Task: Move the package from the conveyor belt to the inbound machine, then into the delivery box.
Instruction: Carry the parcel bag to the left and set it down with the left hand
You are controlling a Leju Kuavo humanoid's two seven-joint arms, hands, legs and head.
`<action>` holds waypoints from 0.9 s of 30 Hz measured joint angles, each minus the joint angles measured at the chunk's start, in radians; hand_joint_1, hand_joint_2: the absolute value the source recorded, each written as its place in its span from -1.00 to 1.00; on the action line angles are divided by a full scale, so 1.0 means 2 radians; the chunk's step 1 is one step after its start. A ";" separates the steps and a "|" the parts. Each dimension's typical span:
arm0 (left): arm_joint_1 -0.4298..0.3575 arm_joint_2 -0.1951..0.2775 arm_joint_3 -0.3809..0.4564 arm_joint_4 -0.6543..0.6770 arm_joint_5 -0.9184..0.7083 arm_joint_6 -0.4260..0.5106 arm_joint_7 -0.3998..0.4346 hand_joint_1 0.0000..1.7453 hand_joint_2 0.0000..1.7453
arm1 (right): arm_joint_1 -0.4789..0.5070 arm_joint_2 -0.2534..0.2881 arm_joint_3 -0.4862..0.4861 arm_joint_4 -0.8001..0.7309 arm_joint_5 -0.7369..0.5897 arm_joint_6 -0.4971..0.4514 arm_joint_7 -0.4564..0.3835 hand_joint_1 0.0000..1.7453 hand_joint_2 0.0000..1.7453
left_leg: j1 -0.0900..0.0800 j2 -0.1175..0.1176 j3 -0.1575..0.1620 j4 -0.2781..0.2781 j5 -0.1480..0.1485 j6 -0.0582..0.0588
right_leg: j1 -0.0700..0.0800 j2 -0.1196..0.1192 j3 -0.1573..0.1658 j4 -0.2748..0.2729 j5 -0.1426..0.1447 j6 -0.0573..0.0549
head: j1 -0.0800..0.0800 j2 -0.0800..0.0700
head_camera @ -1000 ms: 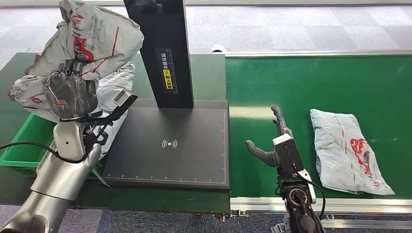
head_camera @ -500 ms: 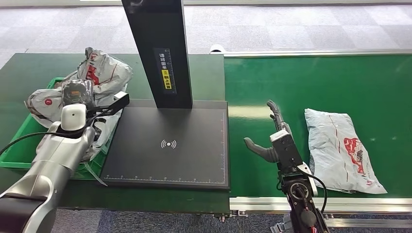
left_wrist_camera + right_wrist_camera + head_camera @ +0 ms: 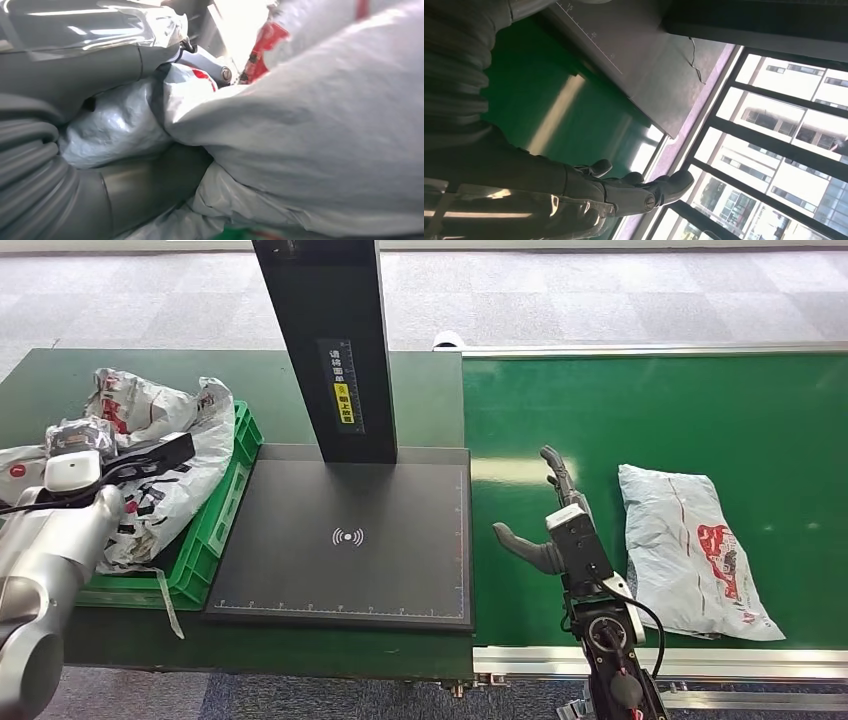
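Green conveyor belt (image 3: 640, 410) is carrying a grey mailer bag (image 3: 692, 550) just beside the right hand (image 3: 550, 530), whose fingers are spreading apart, holding nothing. Over at the green delivery box (image 3: 222, 510), the left hand (image 3: 100, 100) is clamping a crumpled package (image 3: 160, 430) (fingers wrapping grey plastic) beside the black scanner platform (image 3: 350, 540).

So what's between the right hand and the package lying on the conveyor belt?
In the head view, only bare green conveyor belt separates the right hand from the package; a narrow strip, nothing on it.
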State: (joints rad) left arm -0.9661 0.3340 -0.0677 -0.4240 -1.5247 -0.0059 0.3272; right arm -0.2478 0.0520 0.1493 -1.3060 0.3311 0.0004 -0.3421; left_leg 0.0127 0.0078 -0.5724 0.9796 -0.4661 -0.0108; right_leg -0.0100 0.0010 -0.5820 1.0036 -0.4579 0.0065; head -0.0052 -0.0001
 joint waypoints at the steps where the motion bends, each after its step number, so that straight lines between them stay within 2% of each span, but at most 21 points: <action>1: -0.003 0.005 0.004 0.003 0.001 -0.001 0.004 0.89 1.00 | 0.001 0.001 0.000 -0.003 0.001 0.000 0.002 -1.00 1.00 | 0.000 0.000 0.000 0.000 0.000 0.000 | 0.000 0.000 0.000 0.000 0.000 0.000 | 0.000 0.000; 4: -0.016 0.020 0.012 0.010 0.002 -0.015 0.005 0.70 1.00 | 0.004 0.002 0.000 -0.009 0.004 0.000 0.006 -1.00 1.00 | 0.000 0.000 0.000 0.000 0.000 0.000 | 0.000 0.000 0.000 0.000 0.000 0.000 | 0.000 0.000; 9: -0.023 0.025 0.015 0.015 0.002 -0.024 0.001 0.70 1.00 | 0.005 0.004 0.000 -0.012 0.005 0.000 0.007 -1.00 1.00 | 0.000 0.000 0.000 0.000 0.000 0.000 | 0.000 0.000 0.000 0.000 0.000 0.000 | 0.000 0.000; 10: -0.025 0.026 0.016 0.016 0.002 -0.026 0.000 0.52 1.00 | 0.005 0.004 0.000 -0.013 0.005 0.000 0.007 -1.00 1.00 | 0.000 0.000 0.000 0.000 0.000 0.000 | 0.000 0.000 0.000 0.000 0.000 0.000 | 0.000 0.000; 12: -0.030 0.029 0.016 0.021 0.002 -0.028 -0.004 -0.33 1.00 | 0.006 0.006 0.000 -0.014 0.006 0.000 0.008 -1.00 1.00 | 0.000 0.000 0.000 0.000 0.000 0.000 | 0.000 0.000 0.000 0.000 0.000 0.000 | 0.000 0.000; 13: -0.031 0.030 0.016 0.023 0.002 -0.028 -0.005 -0.75 0.50 | 0.006 0.007 0.000 -0.015 0.006 0.000 0.008 -1.00 1.00 | 0.000 0.000 0.000 0.000 0.000 0.000 | 0.000 0.000 0.000 0.000 0.000 0.000 | 0.000 0.000; 14: -0.032 0.030 0.016 0.025 0.001 -0.025 -0.007 -1.00 0.00 | 0.006 0.007 0.000 -0.015 0.007 0.000 0.008 -1.00 1.00 | 0.000 0.000 0.000 0.000 0.000 0.000 | 0.000 0.000 0.000 0.000 0.000 0.000 | 0.000 0.000; 16: -0.032 0.030 0.016 0.025 -0.001 -0.016 -0.011 -1.00 -1.00 | 0.005 0.008 0.000 -0.015 0.008 0.000 0.008 -1.00 1.00 | 0.000 0.000 0.000 0.000 0.000 0.000 | 0.000 0.000 0.000 0.000 0.000 0.000 | 0.000 0.000; 21: -0.034 0.026 0.016 0.021 -0.010 0.020 -0.014 -1.00 -1.00 | 0.002 0.012 0.000 -0.015 0.011 0.000 0.010 -1.00 1.00 | 0.000 0.000 0.000 0.000 0.000 0.000 | 0.000 0.000 0.000 0.000 0.000 0.000 | 0.000 0.000; 27: -0.046 0.025 0.015 0.011 -0.011 0.024 -0.023 -1.00 -1.00 | -0.006 0.013 0.000 -0.015 0.013 0.002 0.013 -1.00 1.00 | 0.000 0.000 0.000 0.000 0.000 0.000 | 0.000 0.000 0.000 0.000 0.000 0.000 | 0.000 0.000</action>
State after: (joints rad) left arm -1.0574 0.3839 -0.0374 -0.4027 -1.5476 0.0416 0.2807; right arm -0.2591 0.0778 0.1495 -1.3362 0.3562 0.0036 -0.3169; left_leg 0.0126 0.0069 -0.5733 0.9797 -0.4660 -0.0109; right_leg -0.0100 0.0007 -0.5825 1.0036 -0.4580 0.0064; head -0.0049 -0.0002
